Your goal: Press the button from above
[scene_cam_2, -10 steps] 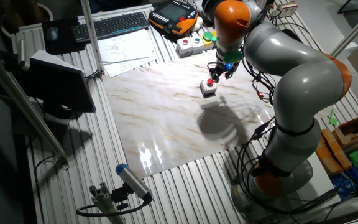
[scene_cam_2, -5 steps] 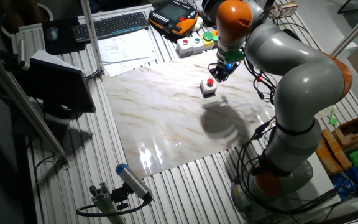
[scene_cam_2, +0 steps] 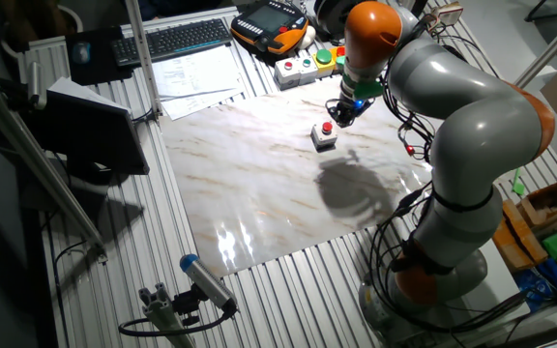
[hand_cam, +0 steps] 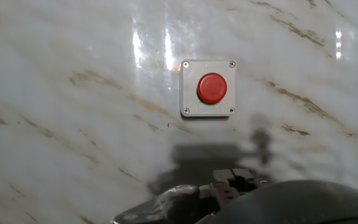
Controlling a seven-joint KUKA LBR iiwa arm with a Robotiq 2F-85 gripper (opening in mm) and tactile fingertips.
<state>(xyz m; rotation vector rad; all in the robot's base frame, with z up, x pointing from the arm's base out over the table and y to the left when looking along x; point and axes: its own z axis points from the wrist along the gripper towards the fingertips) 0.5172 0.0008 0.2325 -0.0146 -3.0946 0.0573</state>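
Note:
The button is a small round red cap on a grey square box that sits on the marble slab. My gripper hangs just right of and slightly above it, apart from it. From the hand view, the button and its box lie upper centre, with the dark fingertips of my gripper below them at the frame's bottom edge. Nothing is held. No view shows a gap or a contact between the fingertips.
A row of small boxes with coloured buttons and an orange-black pendant lie behind the slab. A keyboard and papers are back left. Cables hang at the right. A blue-tipped tool lies near the front edge.
The arm's wrist and gripper have drifted a little to the right, away from the button. The button box has not moved.

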